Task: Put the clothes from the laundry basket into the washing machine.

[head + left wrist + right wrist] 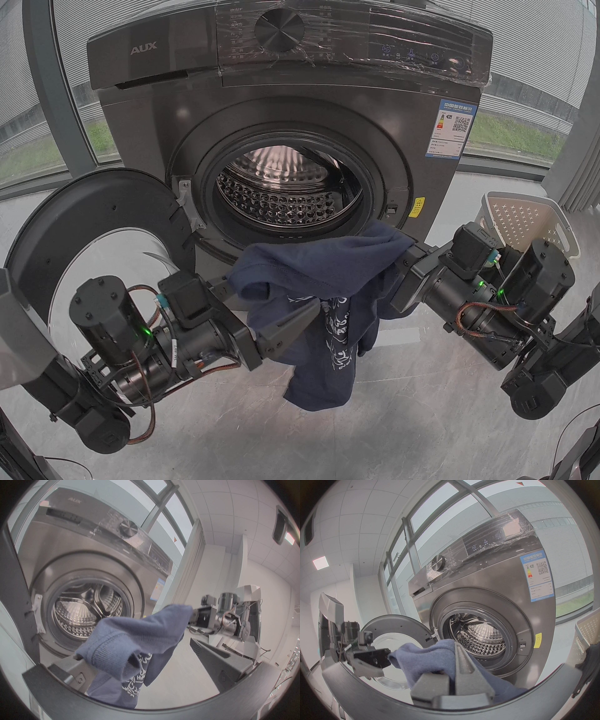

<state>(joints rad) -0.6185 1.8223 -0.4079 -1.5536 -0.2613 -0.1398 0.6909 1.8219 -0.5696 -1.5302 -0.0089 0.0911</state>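
Observation:
A navy blue shirt (pixel 325 281) with white print hangs in the air just below the washing machine's round opening (pixel 287 187). My right gripper (pixel 405 255) is shut on the shirt's right upper edge; its fingers (pixel 465 667) pinch the fabric (pixel 431 658). My left gripper (pixel 262 306) is open under the shirt's left side. The cloth (pixel 125 642) drapes over one finger (pixel 70 670), while the other finger (pixel 218 661) stands well apart from it. The steel drum (pixel 84 608) looks bare inside. The white laundry basket (pixel 531 219) stands on the floor to the machine's right.
The machine's round door (pixel 94 225) is swung wide open to the left, right behind my left arm. Grey tiled floor (pixel 400 412) lies below the hanging shirt. Windows run behind the machine.

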